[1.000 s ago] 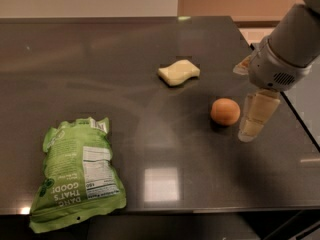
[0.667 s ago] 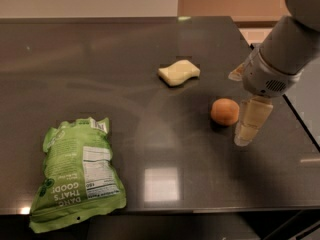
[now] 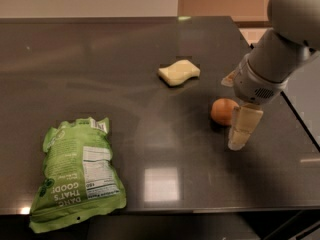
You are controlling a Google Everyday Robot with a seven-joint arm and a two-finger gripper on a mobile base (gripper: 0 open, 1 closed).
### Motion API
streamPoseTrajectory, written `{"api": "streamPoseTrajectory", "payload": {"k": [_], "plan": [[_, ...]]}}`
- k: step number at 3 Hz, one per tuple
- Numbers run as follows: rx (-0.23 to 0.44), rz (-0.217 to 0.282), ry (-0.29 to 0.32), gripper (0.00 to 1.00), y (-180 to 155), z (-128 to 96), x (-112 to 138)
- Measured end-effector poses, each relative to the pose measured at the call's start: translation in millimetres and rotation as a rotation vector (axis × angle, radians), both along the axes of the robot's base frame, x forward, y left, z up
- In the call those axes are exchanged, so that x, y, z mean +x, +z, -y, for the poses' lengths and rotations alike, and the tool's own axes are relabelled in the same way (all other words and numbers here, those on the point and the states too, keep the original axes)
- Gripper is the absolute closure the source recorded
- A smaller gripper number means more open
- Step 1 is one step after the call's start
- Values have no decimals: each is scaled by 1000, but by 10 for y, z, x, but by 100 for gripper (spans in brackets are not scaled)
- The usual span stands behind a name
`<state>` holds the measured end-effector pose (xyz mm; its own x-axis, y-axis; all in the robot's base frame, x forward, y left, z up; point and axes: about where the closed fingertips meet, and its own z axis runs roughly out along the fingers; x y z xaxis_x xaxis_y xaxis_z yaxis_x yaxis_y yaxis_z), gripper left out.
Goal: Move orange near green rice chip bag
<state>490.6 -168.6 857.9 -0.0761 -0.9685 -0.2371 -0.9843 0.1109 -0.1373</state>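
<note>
Gripper (image 3: 233, 113) lowered at orange (image 3: 222, 111), right side of table (image 3: 100, 74).
Orange is seen at 3 o'clock from table centre, resting on the surface. Fingers (image 3: 245, 126) are held apart: one pale finger is seen just beside the orange at its 4 o'clock, the other tip at its 12 o'clock; the orange is not clamped. Bag (image 3: 75, 174) is laid flat at 8 o'clock from the orange, well apart. Sponge (image 3: 179, 72) is noted at 11 o'clock from the orange.

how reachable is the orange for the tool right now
Probably yes: the tool hangs close beside the orange, low over the table, with nothing between them. The sponge lies well apart, farther back.
</note>
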Motion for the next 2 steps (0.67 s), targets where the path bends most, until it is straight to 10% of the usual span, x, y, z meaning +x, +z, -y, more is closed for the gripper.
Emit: {"api": "streamPoseTrajectory", "payload": {"k": [2], "plan": [[-3,-13,11,42,-67,-32,20]]}}
